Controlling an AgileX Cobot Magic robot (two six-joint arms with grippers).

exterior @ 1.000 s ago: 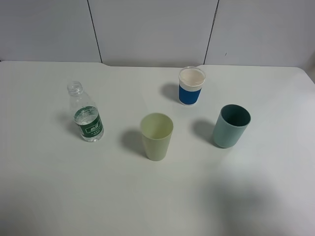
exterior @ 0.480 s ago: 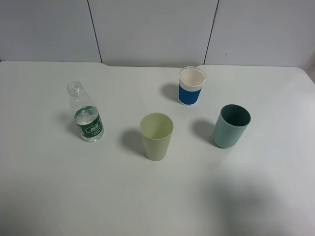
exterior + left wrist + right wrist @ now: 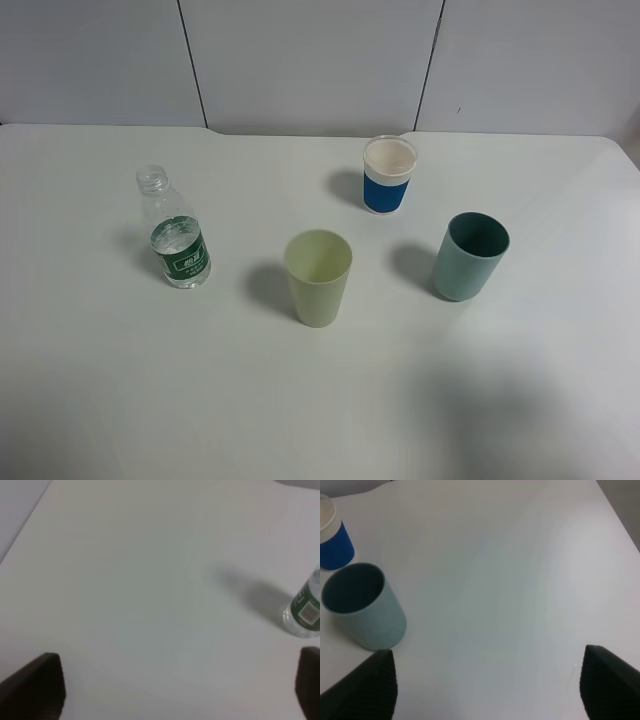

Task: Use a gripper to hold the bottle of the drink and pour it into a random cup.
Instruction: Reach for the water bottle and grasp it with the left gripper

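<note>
A white table lay before grey wall panels; on its left the small clear plastic bottle with a dark green label stood upright, uncapped, well apart from the pale yellow-green tapered plastic cup at centre; both the left gripper and right gripper gaped wide, empty; best to centre the left jaws on the labelled body, then close gently, lest the drink spill.

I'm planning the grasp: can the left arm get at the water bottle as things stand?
Probably yes. The bottle stands upright, apart from the yellow-green cup, with bare table around it. The left gripper is open, with nothing between it and the bottle.
</note>
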